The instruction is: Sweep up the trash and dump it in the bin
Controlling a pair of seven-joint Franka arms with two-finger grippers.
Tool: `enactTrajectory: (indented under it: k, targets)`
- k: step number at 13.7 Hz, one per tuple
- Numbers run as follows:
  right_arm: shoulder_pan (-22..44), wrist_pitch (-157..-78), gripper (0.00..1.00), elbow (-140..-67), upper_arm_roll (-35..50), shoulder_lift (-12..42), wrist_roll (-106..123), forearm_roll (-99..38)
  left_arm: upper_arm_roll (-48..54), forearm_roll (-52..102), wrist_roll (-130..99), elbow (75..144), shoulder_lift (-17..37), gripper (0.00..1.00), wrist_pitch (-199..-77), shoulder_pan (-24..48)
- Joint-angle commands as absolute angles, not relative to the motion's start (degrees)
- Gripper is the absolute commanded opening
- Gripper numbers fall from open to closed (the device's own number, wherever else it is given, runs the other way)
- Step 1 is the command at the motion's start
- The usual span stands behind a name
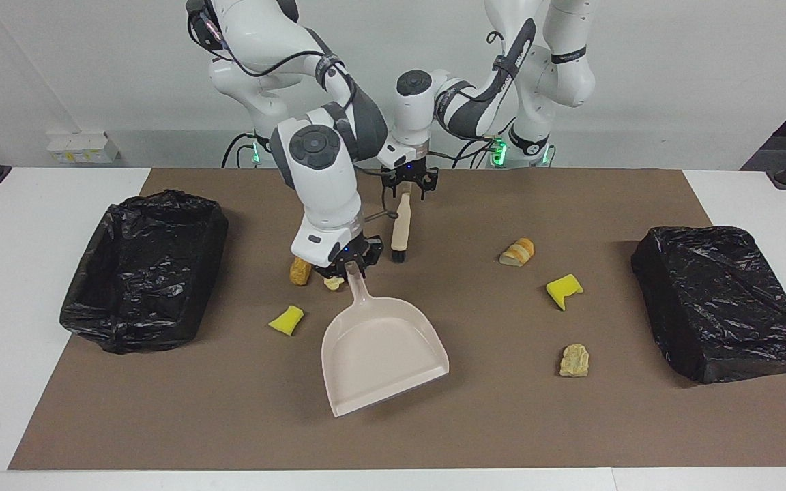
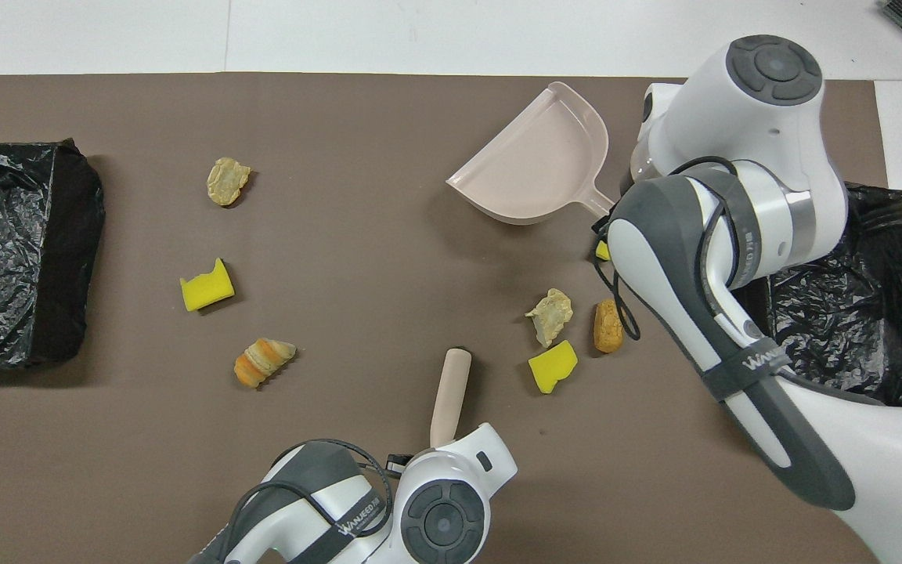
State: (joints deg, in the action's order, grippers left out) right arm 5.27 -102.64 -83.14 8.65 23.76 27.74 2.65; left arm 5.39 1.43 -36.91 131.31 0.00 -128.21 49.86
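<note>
Over the middle of the surface, the right tool (image 1: 352, 262) is clamped on the dustpan (image 1: 383, 354) handle; the left tool (image 1: 406, 187) grips the brush (image 1: 400, 228) lying flat; trash (image 2: 553, 317) lies scattered, unswept; next, seat the pan beside the nearest scraps.

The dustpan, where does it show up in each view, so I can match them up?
Facing view: the dustpan lies low and central, its handle running up into the right end effector.
Overhead view: the dustpan sits high, toward the right arm's end.
Shared landmark: the yellow sponge chunk beside the handle.
</note>
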Motion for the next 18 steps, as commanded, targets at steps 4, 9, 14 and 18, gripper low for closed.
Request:
enactTrajectory:
  k: [4, 9, 14, 18]
  targets:
    - [4.0, -103.9, 0.00, -84.6, 9.6, 23.9, 40.8, 8.6, 5.4, -2.4, -28.7, 124.3, -3.3, 0.00, -116.9, 37.3]
    - [6.6, -106.7, 0.00, -85.6, 9.7, 24.3, 41.5, 7.9, 5.4, -2.5, -8.1, 115.6, 1.9, 0.00, -116.7, 19.6]
    - [12.6, -114.6, 0.00, -86.5, 9.8, 28.6, 31.7, 4.8, 5.4, -7.2, 19.1, 105.9, 9.8, 0.00, -118.9, 4.2]
    - [14.1, -120.3, 0.00, -86.9, 9.8, 30.4, 31.7, 3.0, 5.4, -11.6, 32.0, 94.7, 19.4, 0.00, -121.1, -2.0]
